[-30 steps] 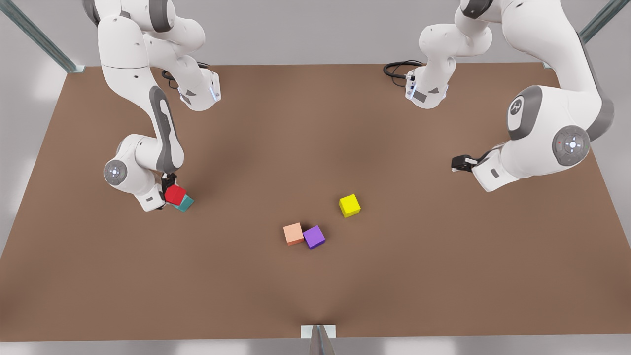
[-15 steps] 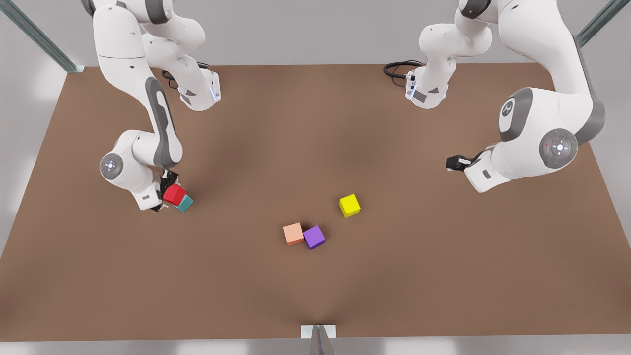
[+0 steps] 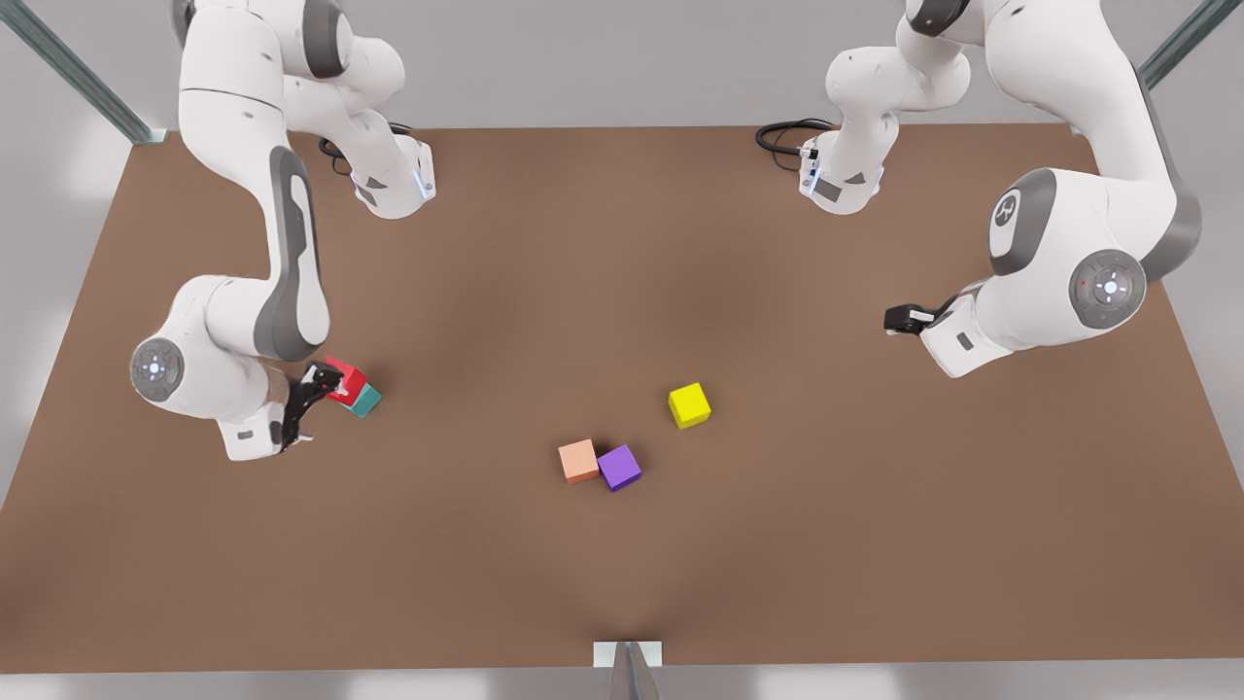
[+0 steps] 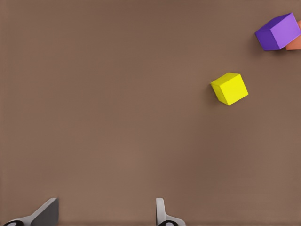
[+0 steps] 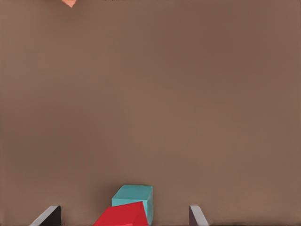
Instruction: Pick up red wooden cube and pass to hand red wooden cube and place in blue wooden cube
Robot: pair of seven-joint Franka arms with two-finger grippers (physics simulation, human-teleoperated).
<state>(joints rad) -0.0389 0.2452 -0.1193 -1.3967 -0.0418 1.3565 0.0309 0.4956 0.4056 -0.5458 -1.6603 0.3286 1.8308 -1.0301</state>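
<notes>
The red wooden cube rests tilted on top of the blue wooden cube, a teal block at the front view's left. My right gripper is just to the left of the pair, open. In the right wrist view the red wooden cube lies between the spread fingertips, and the teal cube is just beyond it. My left gripper waits at the front view's right, open and holding nothing; its fingertips are wide apart over bare table.
A yellow cube sits near the table's middle. A salmon-orange cube and a purple cube touch each other in front of it. Both arm bases stand at the brown table's far edge.
The right arm has drawn back towards the front view's left and its fingers have let go of the red cube, which stays on the teal cube. The left arm barely shifted.
</notes>
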